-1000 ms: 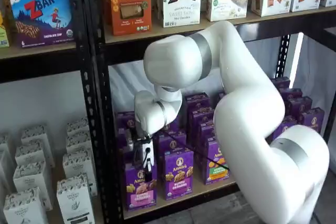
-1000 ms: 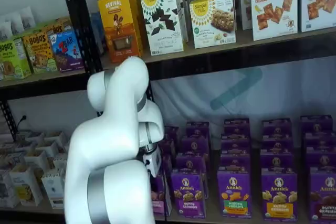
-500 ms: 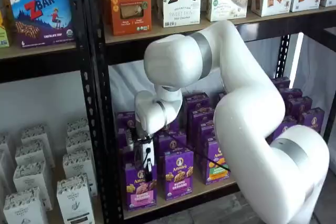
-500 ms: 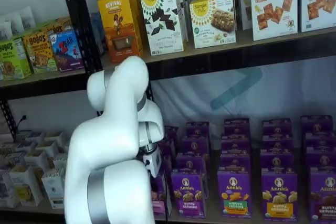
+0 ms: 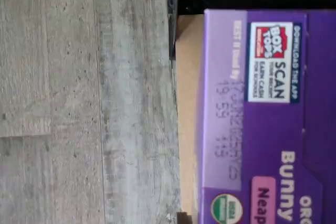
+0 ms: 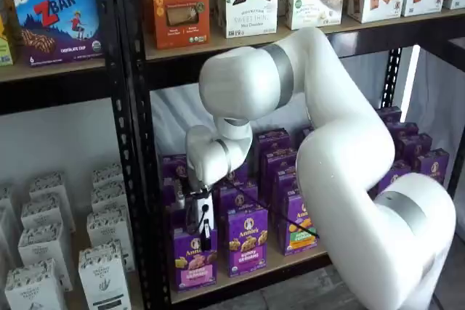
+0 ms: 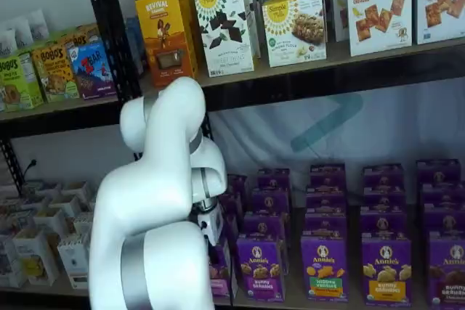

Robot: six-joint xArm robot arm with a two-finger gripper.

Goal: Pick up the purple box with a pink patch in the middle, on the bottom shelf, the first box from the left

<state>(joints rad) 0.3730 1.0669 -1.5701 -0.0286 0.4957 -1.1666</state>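
Observation:
The purple box with the pink patch stands upright at the left end of the bottom shelf, right beside the black upright. My gripper hangs straight down over the box's top, its black fingers in front of the upper part. No gap or grip shows plainly. In a shelf view the box is mostly hidden behind my arm. The wrist view shows the box's top close up, with a Box Tops mark and a pink label, at the edge of the tan shelf board.
Like purple boxes stand next to it, one with a purple patch and one with a green patch, with more rows behind. The black upright is close on the left, with white cartons beyond it. Grey plank floor lies below.

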